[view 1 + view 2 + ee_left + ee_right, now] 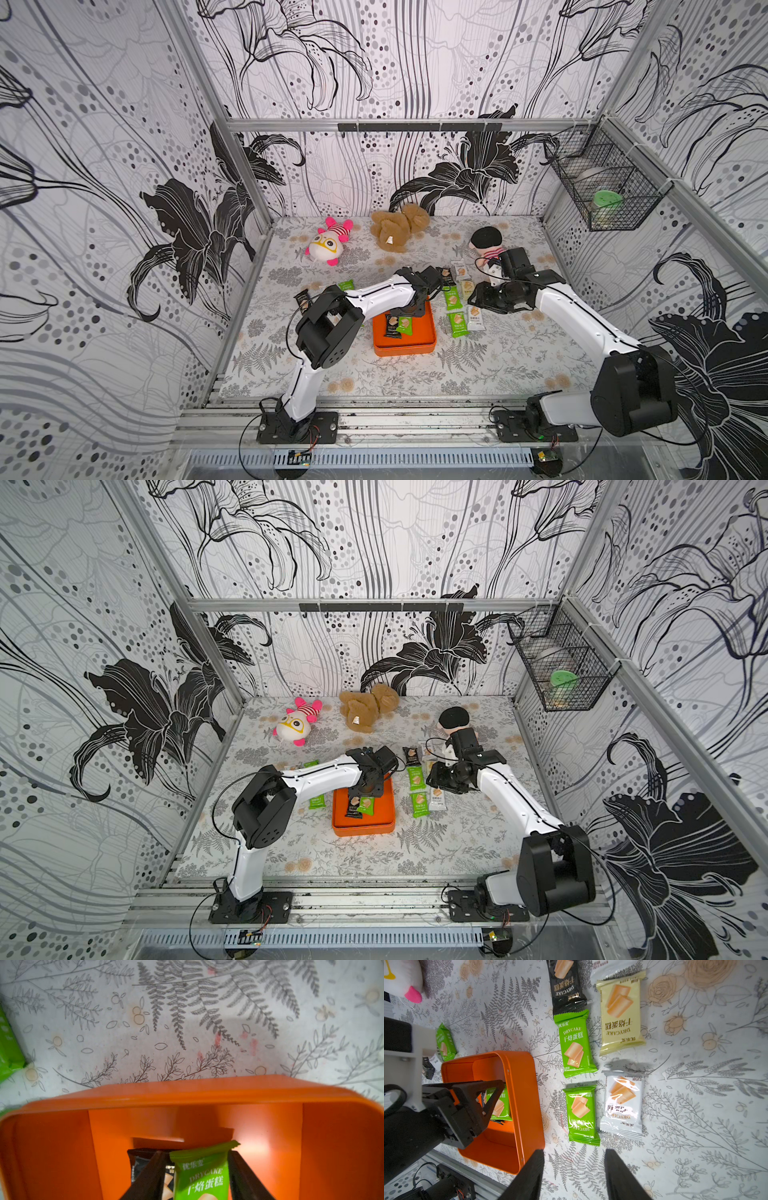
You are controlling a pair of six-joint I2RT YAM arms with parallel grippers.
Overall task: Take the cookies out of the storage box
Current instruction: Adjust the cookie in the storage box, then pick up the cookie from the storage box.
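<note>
Left jaws down inside the storage box [405, 349], parted at a moderate gap and set astride the green cookie packet [202, 1176] — one dark finger [149, 1178] along each long edge, so close that touching or not cannot be told. Packet flat and uncrumpled, lying partly on a black cookie packet [136, 1165] that pokes out past one finger; both on the orange floor of the box. In both top views, the same pair directly under the wrist of the left arm [382, 293]. Right jaws open at a middling gap, empty, hovering above the desk [695, 1084] outside the box, fingers [618, 1178] clear of every packet. Just beyond those fingertips, flat on the desk and side by side: a green packet [581, 1113] and a white packet [623, 1103]. Farther out along the same line — a second green packet [577, 1043], a cream packet [620, 1014] and a black packet [566, 982], the green and black with ends touching. Box wall [527, 1095] just beside the right jaws, on the side toward the left arm. Beyond the box from there, a third green packet [444, 1043] on the desk, near the left arm's wrist.
</note>
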